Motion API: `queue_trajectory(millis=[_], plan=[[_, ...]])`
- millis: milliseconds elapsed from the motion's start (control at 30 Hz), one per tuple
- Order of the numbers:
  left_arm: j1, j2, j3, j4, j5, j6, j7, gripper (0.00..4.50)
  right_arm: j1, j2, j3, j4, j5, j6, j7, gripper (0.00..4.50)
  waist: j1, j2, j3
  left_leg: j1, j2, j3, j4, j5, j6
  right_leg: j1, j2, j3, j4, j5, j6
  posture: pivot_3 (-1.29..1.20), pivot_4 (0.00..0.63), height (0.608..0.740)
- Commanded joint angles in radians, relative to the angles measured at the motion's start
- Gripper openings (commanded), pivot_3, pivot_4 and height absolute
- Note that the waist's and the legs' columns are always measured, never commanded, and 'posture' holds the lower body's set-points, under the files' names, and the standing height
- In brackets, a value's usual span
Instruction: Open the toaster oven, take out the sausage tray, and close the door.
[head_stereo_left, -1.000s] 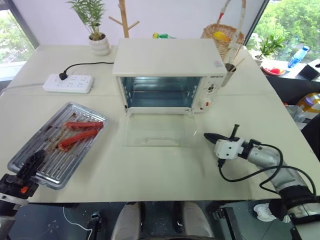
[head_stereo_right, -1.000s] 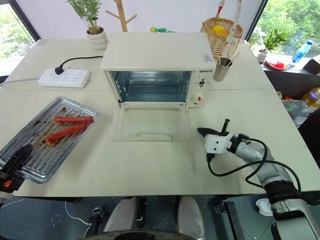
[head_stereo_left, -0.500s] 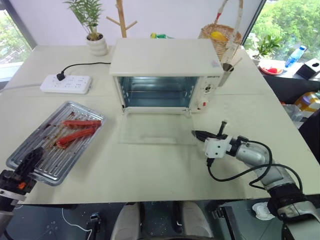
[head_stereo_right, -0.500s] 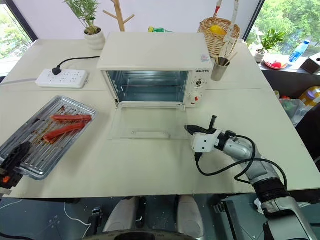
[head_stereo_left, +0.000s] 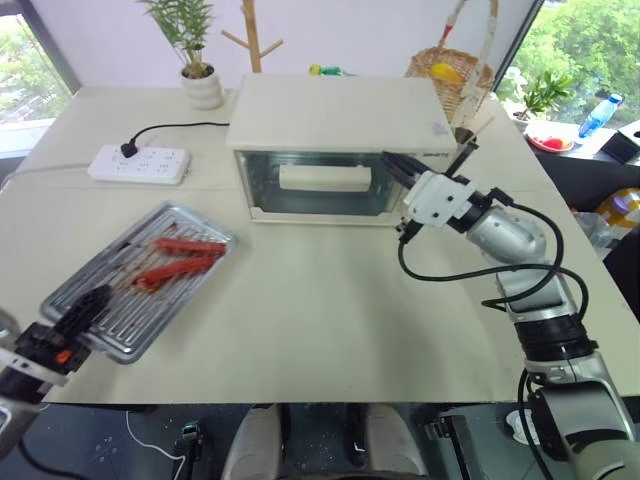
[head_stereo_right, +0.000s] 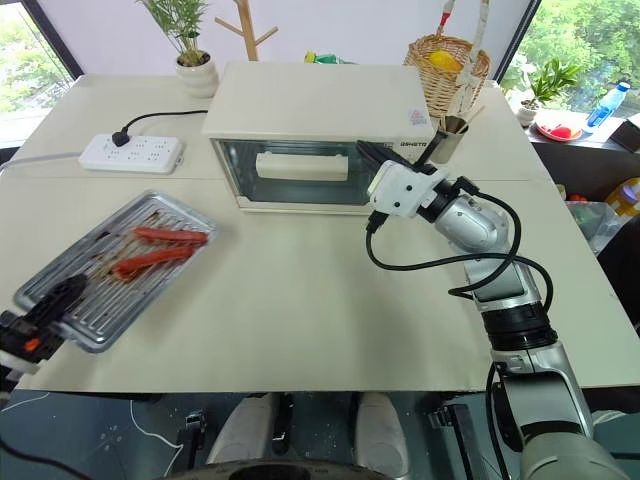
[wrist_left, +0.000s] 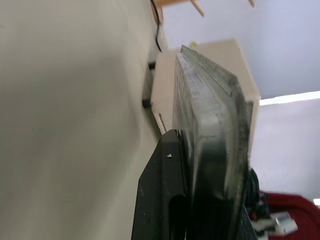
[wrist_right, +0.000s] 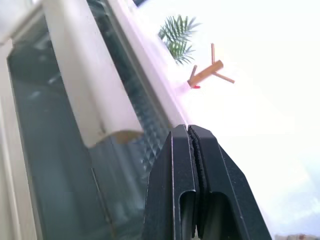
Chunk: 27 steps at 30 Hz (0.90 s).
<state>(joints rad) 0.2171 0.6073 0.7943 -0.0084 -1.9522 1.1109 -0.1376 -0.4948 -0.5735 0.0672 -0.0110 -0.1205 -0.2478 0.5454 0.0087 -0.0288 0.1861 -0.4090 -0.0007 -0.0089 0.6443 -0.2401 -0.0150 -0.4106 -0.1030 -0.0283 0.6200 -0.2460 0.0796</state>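
Note:
The cream toaster oven (head_stereo_left: 335, 115) stands at the back of the table. Its glass door (head_stereo_left: 300, 190) is upright against the front, with the cream bar handle (wrist_right: 85, 80) across the pane. My right gripper (head_stereo_left: 392, 165) is shut, empty, and its tips rest at the door's upper right corner. The silver sausage tray (head_stereo_left: 115, 312) is held up off the table at the front left with two reddish sausages (head_stereo_left: 180, 257) on it. My left gripper (head_stereo_left: 85, 305) is shut on the tray's near corner. In the left wrist view the tray rim (wrist_left: 210, 110) runs between the black fingers (wrist_left: 165, 200).
A white power strip (head_stereo_left: 140, 163) with a black cord lies left of the oven. A potted plant (head_stereo_left: 200, 85) and a wooden stand (head_stereo_left: 250, 35) are behind it. A wicker basket (head_stereo_left: 450, 70) and a metal cup (head_stereo_right: 447, 140) sit at the oven's right rear.
The door lay flat open on the table; it now stands closed. My right gripper rose and moved toward the oven with it. The tray shifted slightly right with my left gripper.

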Motion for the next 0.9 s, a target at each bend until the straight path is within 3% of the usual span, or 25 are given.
queue_trajectory(millis=[33, 133, 267, 400, 500, 633, 900], plan=[[-0.062, 0.051, -0.077, -0.046, -0.020, 0.056, -0.033, 0.00, 0.098, -0.028, -0.040, -0.177, 0.213, 0.208, 0.126, 0.03, 0.005, 0.001, 0.001, 0.000, 0.000, 0.000, 0.000, 0.000, 0.001, 0.000, 0.000, 0.000, -0.001, 0.000, 0.000, 0.00, 0.150, 0.740], [-0.101, 0.112, -0.162, -0.057, -0.020, 0.111, -0.072, 0.00, 0.175, -0.071, -0.092, -0.300, 0.360, 0.386, 0.197, 0.03, 0.001, 0.004, 0.002, -0.001, 0.000, 0.001, 0.000, -0.001, 0.001, -0.001, 0.000, 0.000, -0.001, 0.000, 0.000, 0.00, 0.150, 0.740], [-0.198, 0.213, -0.328, -0.044, -0.019, 0.193, -0.149, 0.00, 0.336, -0.186, -0.244, -0.478, 0.661, 0.690, 0.278, 0.03, 0.007, 0.007, 0.004, -0.001, 0.000, 0.000, 0.000, -0.001, 0.001, 0.000, 0.000, -0.001, -0.002, 0.000, 0.000, 0.00, 0.150, 0.740], [-0.367, 0.250, -0.463, 0.053, 0.058, 0.245, -0.229, 0.00, 0.500, -0.268, -0.442, -0.609, 0.973, 0.919, 0.305, 0.03, 0.004, 0.010, 0.005, -0.001, 0.001, 0.001, 0.000, -0.001, 0.001, 0.000, 0.000, -0.001, -0.002, 0.000, 0.000, 0.00, 0.150, 0.740], [-0.482, 0.240, -0.537, 0.119, 0.154, 0.276, -0.295, 0.00, 0.578, -0.292, -0.542, -0.668, 1.083, 0.985, 0.287, 0.03, 0.001, 0.010, 0.005, -0.001, 0.002, 0.002, 0.000, -0.001, 0.001, -0.001, 0.001, -0.001, -0.002, 0.000, 0.000, 0.00, 0.150, 0.740], [-0.607, 0.202, -0.616, 0.203, 0.301, 0.300, -0.392, 0.00, 0.663, -0.319, -0.627, -0.739, 1.114, 1.020, 0.262, 0.03, 0.005, 0.010, 0.005, 0.000, 0.002, 0.003, 0.000, -0.001, 0.001, -0.001, 0.001, -0.002, -0.002, 0.000, 0.000, 0.00, 0.150, 0.740], [-0.765, 0.116, -0.730, 0.343, 0.606, 0.296, -0.611, 0.00, 0.783, -0.374, -0.769, -0.829, 1.075, 0.990, 0.318, 3.83, 0.004, 0.008, 0.006, -0.003, -0.001, 0.004, 0.001, -0.002, 0.004, 0.000, 0.001, -0.003, -0.006, 0.000, 0.000, 0.00, 0.150, 0.740]])
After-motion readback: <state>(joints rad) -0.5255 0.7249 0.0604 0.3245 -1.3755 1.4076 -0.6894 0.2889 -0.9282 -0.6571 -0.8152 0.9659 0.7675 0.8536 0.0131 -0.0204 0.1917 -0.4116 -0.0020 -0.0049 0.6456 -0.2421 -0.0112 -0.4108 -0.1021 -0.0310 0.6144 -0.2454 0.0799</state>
